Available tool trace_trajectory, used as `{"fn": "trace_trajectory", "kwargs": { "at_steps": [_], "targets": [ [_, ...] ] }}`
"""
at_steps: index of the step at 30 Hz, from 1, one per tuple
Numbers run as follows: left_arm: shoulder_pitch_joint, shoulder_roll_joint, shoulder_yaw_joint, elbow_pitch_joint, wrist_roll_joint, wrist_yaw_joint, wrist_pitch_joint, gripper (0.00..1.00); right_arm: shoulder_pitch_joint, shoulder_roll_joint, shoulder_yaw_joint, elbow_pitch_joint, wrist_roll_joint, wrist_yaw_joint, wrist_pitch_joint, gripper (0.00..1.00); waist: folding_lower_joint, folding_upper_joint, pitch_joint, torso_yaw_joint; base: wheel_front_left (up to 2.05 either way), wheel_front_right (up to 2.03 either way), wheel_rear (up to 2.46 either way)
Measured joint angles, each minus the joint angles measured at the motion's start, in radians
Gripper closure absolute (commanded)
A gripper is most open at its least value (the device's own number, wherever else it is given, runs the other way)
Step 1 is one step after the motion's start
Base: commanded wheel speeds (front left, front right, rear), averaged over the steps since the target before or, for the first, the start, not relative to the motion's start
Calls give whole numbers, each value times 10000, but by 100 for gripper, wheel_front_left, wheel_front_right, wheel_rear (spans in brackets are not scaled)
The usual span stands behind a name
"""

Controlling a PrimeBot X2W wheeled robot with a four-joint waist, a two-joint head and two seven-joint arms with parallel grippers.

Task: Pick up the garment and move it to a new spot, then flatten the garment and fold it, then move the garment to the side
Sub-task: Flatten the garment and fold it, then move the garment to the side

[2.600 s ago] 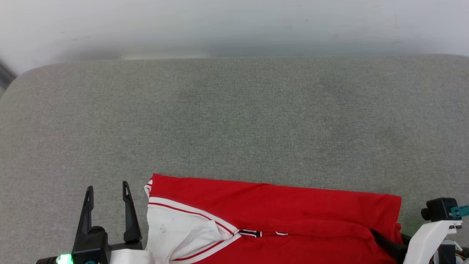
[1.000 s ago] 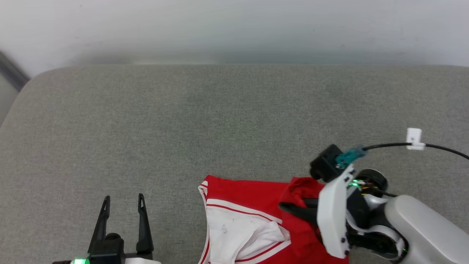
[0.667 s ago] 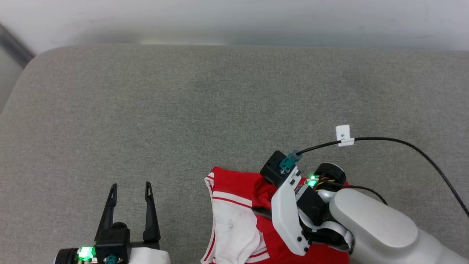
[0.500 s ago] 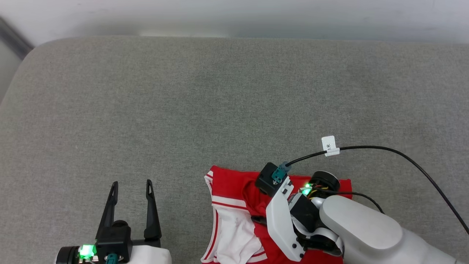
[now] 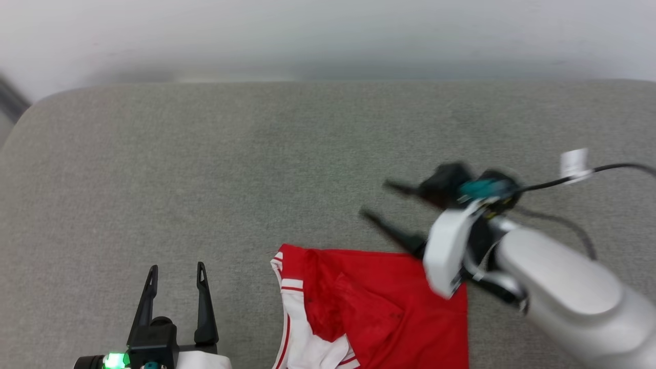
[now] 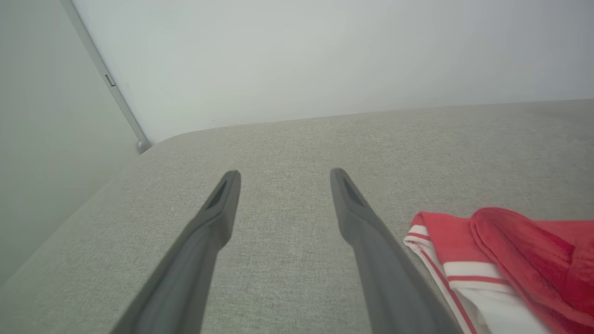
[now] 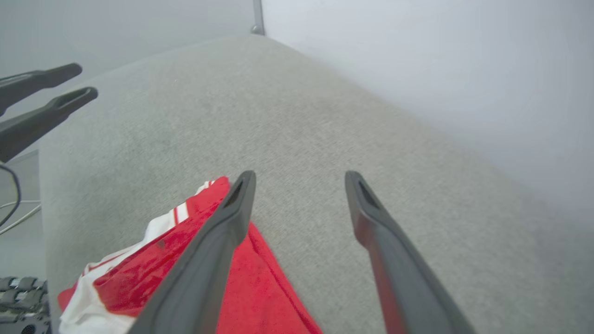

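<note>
The garment [image 5: 374, 307], a red jersey with white-and-red striped trim, lies folded at the near edge of the grey surface, with white lining showing at its left side. The left wrist view has the garment [image 6: 510, 250] at the lower right. My right gripper [image 5: 375, 197] hovers open and blurred just beyond the garment's far edge, holding nothing. In the right wrist view the right gripper [image 7: 300, 174] stands over the red cloth [image 7: 260, 283]. My left gripper [image 5: 177, 267] is open and empty, left of the garment, and the left wrist view shows the left gripper [image 6: 285, 173] above bare fabric.
The grey cushioned surface [image 5: 256, 164] stretches far and wide, with a rounded left corner. A white wall [image 5: 328, 36] runs behind it. A black cable with a white tag [image 5: 574, 163] trails from my right wrist. A metal strip [image 6: 123, 111] stands at the wall corner.
My right gripper has opened, let go of the garment and risen away past its far edge. The red layer it carried leftward now lies over most of the white lining. The camera shifted slightly.
</note>
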Motion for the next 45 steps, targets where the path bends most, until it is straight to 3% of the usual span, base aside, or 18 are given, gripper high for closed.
{"fn": "trace_trajectory", "kwargs": {
  "at_steps": [4, 9, 14, 19, 25, 34, 40, 45],
  "targets": [
    [84, 10, 29, -42, -4, -40, 0, 0, 384, -313, -2023, 148, -1266, 0, -1718, 0, 0, 0, -242, -260, 0, 0, 0],
    [284, 29, 121, -111, -15, -88, 0, 0, 1982, -40, -4859, 332, -2874, 0, -2984, 0, 0, 0, -507, -533, 0, 0, 0],
    [432, 25, 184, -113, -46, -180, 0, 0, 3931, 767, -7515, -343, -4406, 0, -3214, 0, -1, 0, -735, -711, 0, 0, 0],
    [445, 25, 213, -117, -86, -314, 0, 0, 5843, 1902, -9298, -2002, -5419, 0, -3239, 0, -1, 0, -893, -794, 0, 0, 0],
    [472, 21, 211, -123, -88, -506, 0, 0, 7655, 2847, -10113, -3007, -5818, -2, -3241, 0, -1, 0, -1037, -769, 0, 0, 0],
    [660, -27, 270, -115, -115, -662, 0, 0, 9048, 3352, -10466, -3511, -5871, -2, -3241, 0, -1, 0, -1236, -673, 0, 0, 0],
    [750, -75, 345, -138, -176, -719, 0, 0, 9121, 3484, -10575, -3810, -5939, -2, -3241, 0, -2, 0, -1255, -644, 0, 0, 0],
    [736, -107, 431, -140, -186, -775, 0, 0, 7822, 3254, -10575, -4518, -6054, -2, -3242, 0, -1, 0, -1159, -648, 0, 0, 0]
  ]
}}
